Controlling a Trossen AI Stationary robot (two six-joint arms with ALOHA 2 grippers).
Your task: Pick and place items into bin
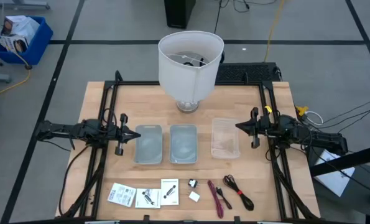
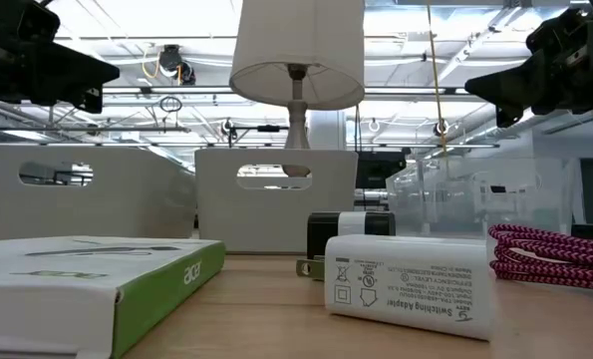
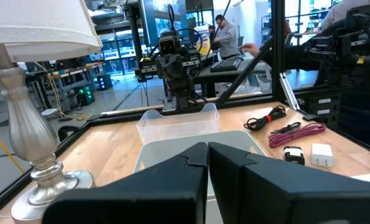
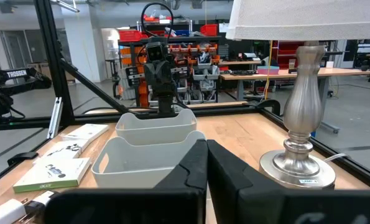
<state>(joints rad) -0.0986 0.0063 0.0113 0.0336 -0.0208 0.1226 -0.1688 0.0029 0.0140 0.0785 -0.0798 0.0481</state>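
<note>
Meanwhile both tools hover closed and empty: left tool (image 1: 137, 134) beside the grey bins (image 1: 148, 144), right tool (image 1: 238, 126) beside the clear bin (image 1: 225, 138). Packets (image 1: 122, 194), small parts (image 1: 193, 184) and cables (image 1: 217, 200) lie along the desk's (image 1: 97, 99) front edge.

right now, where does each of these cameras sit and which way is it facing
High view: overhead, straight down on table; both arms, left gripper and right gripper shut.
Low view: table height, looking level past white adapter to the bins; both arms up top.
Left wrist view: looks across clear bin at right arm; own fingers below.
Right wrist view: looks across grey bins at left arm.
Shared: lamp shows in all.
</note>
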